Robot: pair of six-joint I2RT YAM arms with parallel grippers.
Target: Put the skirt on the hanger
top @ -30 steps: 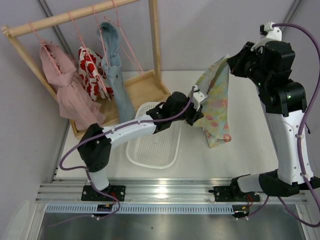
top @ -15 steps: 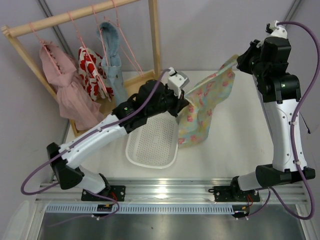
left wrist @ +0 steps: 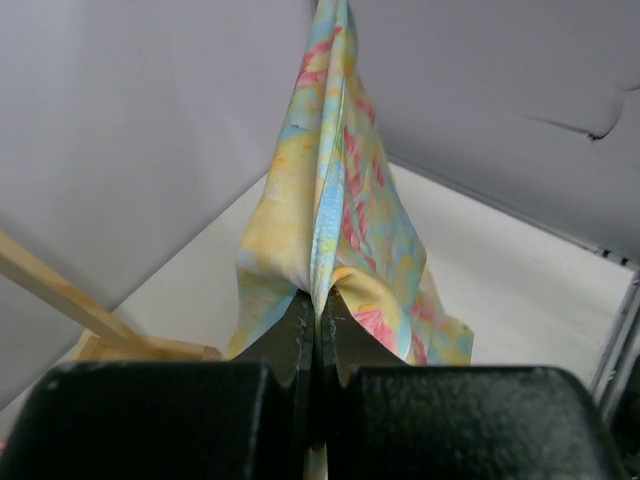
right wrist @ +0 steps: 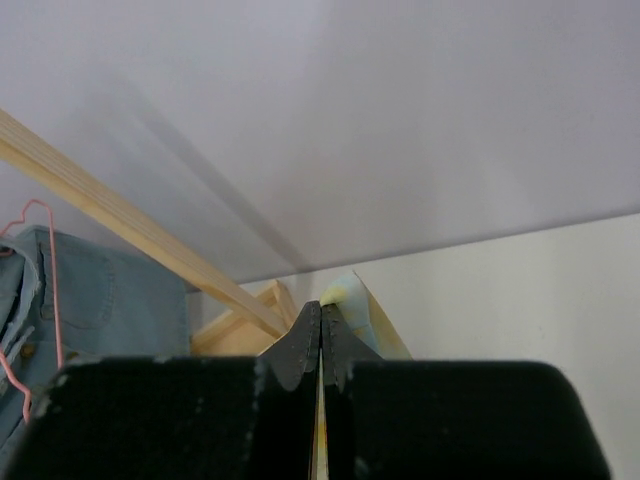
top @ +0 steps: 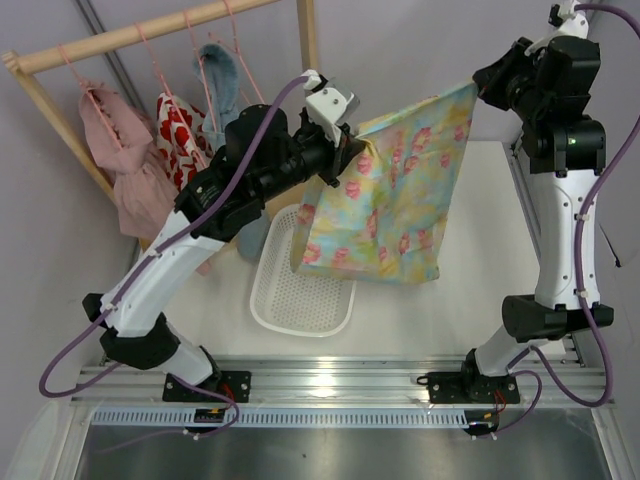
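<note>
My left claw (top: 347, 150) and right claw (top: 478, 88) each pinch a top corner of the skirt (top: 385, 200). It hangs spread between them above the desk (top: 470, 300), its lower left corner over the white mesh basket (top: 300, 300). Behind my left arm, the wooden rack (top: 150, 30) carries a pink garment (top: 115, 150), a red-and-white garment (top: 180, 135) and a denim garment (top: 215, 75).
</note>
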